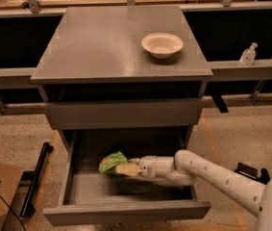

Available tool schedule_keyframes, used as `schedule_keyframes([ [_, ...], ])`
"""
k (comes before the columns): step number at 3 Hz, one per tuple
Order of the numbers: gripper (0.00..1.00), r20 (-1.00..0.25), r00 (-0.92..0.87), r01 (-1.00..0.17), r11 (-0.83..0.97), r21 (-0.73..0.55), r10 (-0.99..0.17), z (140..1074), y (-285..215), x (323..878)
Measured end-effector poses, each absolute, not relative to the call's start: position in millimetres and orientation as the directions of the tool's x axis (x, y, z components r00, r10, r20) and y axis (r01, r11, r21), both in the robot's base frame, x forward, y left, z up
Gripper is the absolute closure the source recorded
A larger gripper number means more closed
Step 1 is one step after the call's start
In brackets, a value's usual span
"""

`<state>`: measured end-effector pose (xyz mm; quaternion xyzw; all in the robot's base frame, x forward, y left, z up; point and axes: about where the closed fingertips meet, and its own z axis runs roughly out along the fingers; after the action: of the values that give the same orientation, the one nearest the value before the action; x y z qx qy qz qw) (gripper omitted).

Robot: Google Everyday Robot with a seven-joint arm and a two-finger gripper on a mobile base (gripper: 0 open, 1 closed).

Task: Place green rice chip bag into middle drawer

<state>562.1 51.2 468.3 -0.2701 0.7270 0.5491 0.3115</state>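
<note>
The middle drawer (68, 177) stood pulled out below the front edge of the bench (102, 42), its grey floor and low side walls open to view. Inside it, toward the back and left of centre, was the green chip bag (109, 161), crumpled and bright against the grey. The gripper (126, 169) was inside the drawer too, just right of the bag, with its tan fingers opening at the bag's right-hand edge. Whether the bag touched the drawer floor could not be told. The white arm (212, 174) reached in over the drawer's right wall from the lower right.

Above the open drawer, the upper drawer front (123, 113) sat closed. On the bench top, near its right edge and somewhat toward the front, stood a white bowl (162, 44) with nothing visible in it.
</note>
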Motion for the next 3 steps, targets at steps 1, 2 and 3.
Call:
schedule_keyframes([
  [1,0.27,-0.725,-0.686,-0.717,0.226,0.660,-0.062,451.0,62.8,548.6],
  [2,0.05,-0.710,-0.698,-0.712,0.188,0.677,-0.087,449.4,74.6,524.5],
  [3,0.00,-0.720,-0.686,-0.726,0.157,0.669,-0.103,463.4,76.7,505.1],
])
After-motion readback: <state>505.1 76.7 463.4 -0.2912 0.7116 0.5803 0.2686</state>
